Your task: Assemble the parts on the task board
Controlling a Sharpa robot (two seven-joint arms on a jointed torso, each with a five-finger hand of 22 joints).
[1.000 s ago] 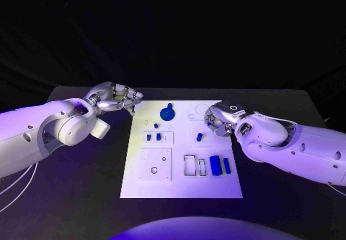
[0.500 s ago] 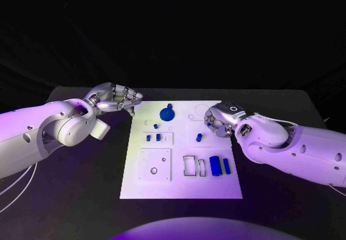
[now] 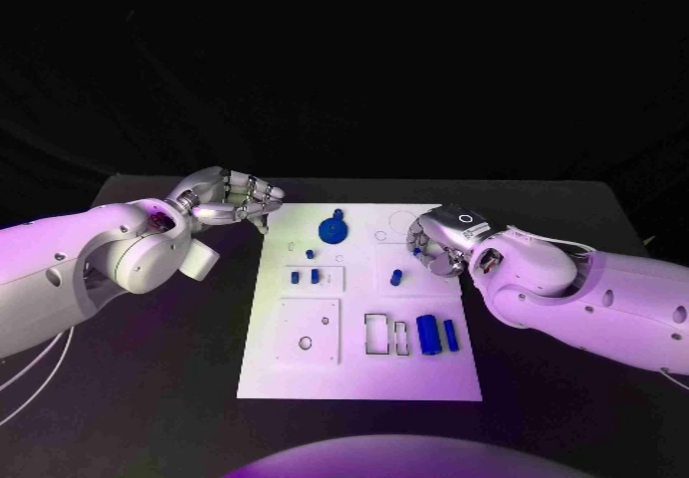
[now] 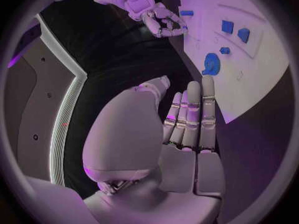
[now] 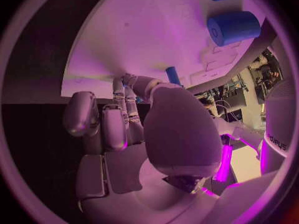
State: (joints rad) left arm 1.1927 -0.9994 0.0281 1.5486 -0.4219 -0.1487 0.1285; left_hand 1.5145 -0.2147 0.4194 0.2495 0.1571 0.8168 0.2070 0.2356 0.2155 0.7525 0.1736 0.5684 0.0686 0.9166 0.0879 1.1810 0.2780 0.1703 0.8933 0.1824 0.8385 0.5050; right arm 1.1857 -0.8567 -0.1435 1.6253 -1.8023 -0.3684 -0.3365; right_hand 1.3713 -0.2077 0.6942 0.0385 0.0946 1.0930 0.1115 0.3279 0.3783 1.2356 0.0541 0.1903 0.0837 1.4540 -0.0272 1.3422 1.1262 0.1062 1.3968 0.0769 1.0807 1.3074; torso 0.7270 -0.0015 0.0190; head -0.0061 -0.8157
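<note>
The white task board is lying in the middle of the black table. A round blue part is sitting near its far edge, two small blue parts are standing in a square recess, and two blue cylinders are lying beside rectangular slots. The right hand is hovering over the board's right side, fingers curling around a small blue peg. The left hand is hanging beyond the far left corner, fingers nearly straight, holding nothing.

Left hand, fingers straight and together, beside task board with blue parts.
</note>
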